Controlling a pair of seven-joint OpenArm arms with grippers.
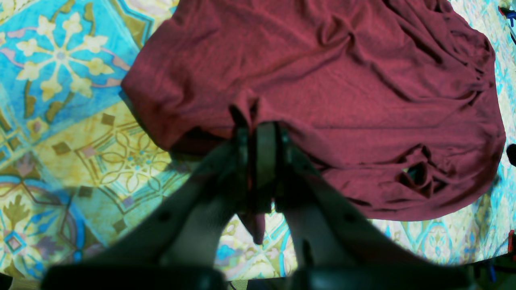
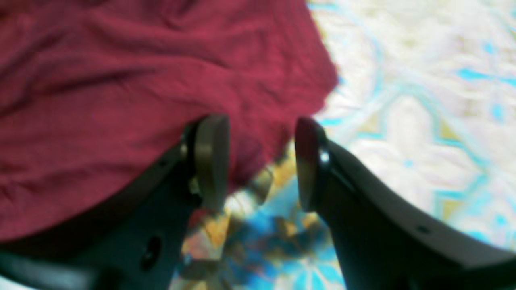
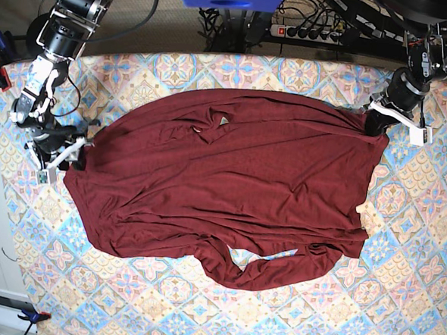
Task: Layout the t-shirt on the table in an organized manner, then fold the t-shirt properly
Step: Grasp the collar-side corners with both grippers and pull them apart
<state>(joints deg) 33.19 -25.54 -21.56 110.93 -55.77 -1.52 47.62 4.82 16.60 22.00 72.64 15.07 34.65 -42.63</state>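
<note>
Shirt [image 3: 237, 191], maroon, spread across the middle of the table [image 3: 397, 300], mostly opened out but wrinkled. Lower edge bunched, with a sleeve curled under along the near side. A small rumpled fold with a gap sits on the upper chest area in the base view. Shirt reaches from the table's left side to its upper right.

Left gripper [image 1: 258, 133], at the upper right corner of the shirt in the base view [image 3: 374, 120]: fingers together, clamped on a pinch of shirt [image 1: 322, 92] edge. Wrist view shows a strip of maroon cloth caught between the pads and hanging below them.

Right gripper [image 2: 260, 161], at the shirt's left corner in the base view [image 3: 68, 158]: fingers apart. A corner of shirt [image 2: 121, 100] lies between and behind the pads; view is blurred, cannot tell whether the pads touch cloth.

Table cloth [image 1: 60, 100] is tiled with blue, cream and yellow floral diamonds. Cables and a power strip [image 3: 311, 30] lie beyond the far edge.
</note>
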